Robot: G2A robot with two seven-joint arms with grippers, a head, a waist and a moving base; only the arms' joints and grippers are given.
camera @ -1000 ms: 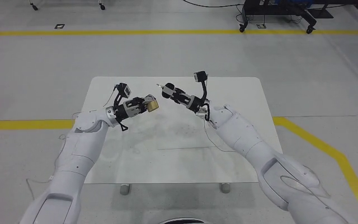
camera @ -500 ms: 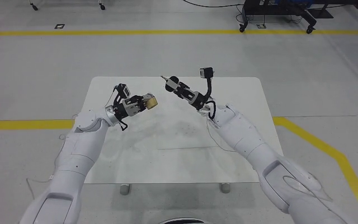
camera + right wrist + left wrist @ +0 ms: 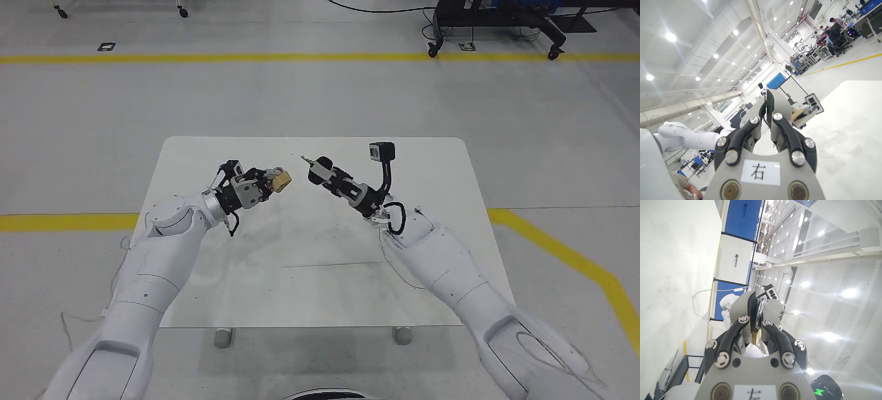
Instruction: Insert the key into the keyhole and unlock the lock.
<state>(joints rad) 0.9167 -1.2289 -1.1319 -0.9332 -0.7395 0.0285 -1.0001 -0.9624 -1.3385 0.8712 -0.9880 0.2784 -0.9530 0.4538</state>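
Above the white table (image 3: 310, 250), my left gripper (image 3: 262, 183) is shut on a small brass padlock (image 3: 281, 179). The lock's brass body points toward the other arm. In the left wrist view its silver shackle (image 3: 761, 307) is pinched between the pads and the brass body (image 3: 754, 336) shows behind them. My right gripper (image 3: 318, 168) is shut on a thin key (image 3: 306, 159), whose tip points past the lock's far side with a clear gap between them. In the right wrist view the key (image 3: 765, 106) is a thin edge between the pads, and the lock (image 3: 797, 113) hangs beside them.
Nothing else lies on the table top. A white cable (image 3: 385, 250) runs along the right arm over the table. Yellow floor lines (image 3: 300, 57) pass behind and beside the table.
The left gripper has turned and carried the lock a little toward the table's middle. The right gripper has drawn back to the right with the key, lifting and then lowering.
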